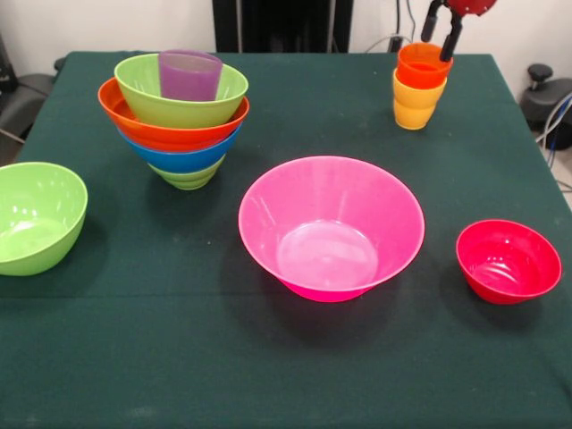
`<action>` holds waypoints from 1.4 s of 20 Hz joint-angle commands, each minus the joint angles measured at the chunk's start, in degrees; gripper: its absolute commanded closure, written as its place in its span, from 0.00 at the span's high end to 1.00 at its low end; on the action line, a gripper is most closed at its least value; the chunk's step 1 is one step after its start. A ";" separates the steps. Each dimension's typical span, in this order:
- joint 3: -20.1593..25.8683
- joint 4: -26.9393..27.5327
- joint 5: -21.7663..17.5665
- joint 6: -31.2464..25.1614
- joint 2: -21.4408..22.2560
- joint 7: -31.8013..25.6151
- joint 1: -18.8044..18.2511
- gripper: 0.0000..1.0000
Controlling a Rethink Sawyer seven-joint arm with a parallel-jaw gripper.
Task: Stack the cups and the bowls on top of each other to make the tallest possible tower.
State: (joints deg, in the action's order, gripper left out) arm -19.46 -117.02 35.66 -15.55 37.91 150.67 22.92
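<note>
While hanging at the top edge, hand (441, 34) spread (fingers angled down), just above the orange cup (424, 64).

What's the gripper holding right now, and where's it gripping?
Nothing. The gripper hangs open just above the orange cup, which is nested in the yellow cup.

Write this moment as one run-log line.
gripper: open above orange cup | orange cup: nested in yellow cup | tower: standing, purple cup topmost

bright even light, soft shadows beneath bowls, glare inside the pink bowl (332, 228)
</note>
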 commanded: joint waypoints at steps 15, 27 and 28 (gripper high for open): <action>5.95 3.31 0.90 5.40 -7.94 8.47 -5.47 1.00; 2.57 5.24 3.05 -1.78 -6.68 13.16 -2.03 1.00; 2.16 5.31 3.25 -2.23 -6.67 13.73 -1.51 1.00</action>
State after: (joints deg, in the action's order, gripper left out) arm -20.12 -116.19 35.85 -12.35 31.74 150.67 19.36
